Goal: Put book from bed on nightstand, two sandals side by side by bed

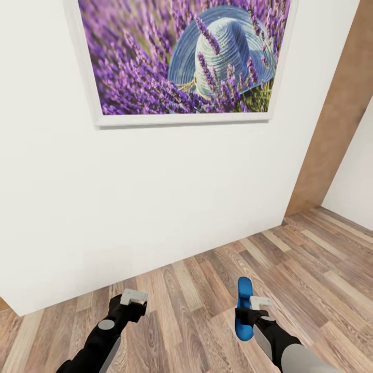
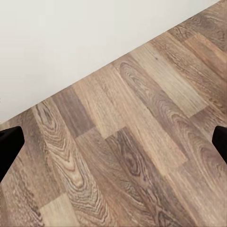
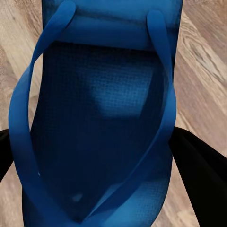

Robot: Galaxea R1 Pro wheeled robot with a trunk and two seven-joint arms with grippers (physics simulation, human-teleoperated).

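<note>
- Here the head view faces a white wall close ahead, with wood-plank floor running along its foot.
- A framed picture hangs high on the wall: purple lavender with a blue straw hat lying in it.
- To the right of the wall stands a brown panel, with another white wall beyond it.
- The right gripper holds one blue sandal; its fingers are clamped on the sandal's edges, and the sole points away from the robot, raised above the floor.
- In the right wrist view the sandal is seen strap-side up, its straps meeting in a V, with a dark finger pressed against its side.
- The left gripper hangs over bare floor just short of the wall, carrying nothing.
- In the left wrist view its black fingers sit at opposite edges, spread wide apart, with planks and the wall's base between them.
</note>
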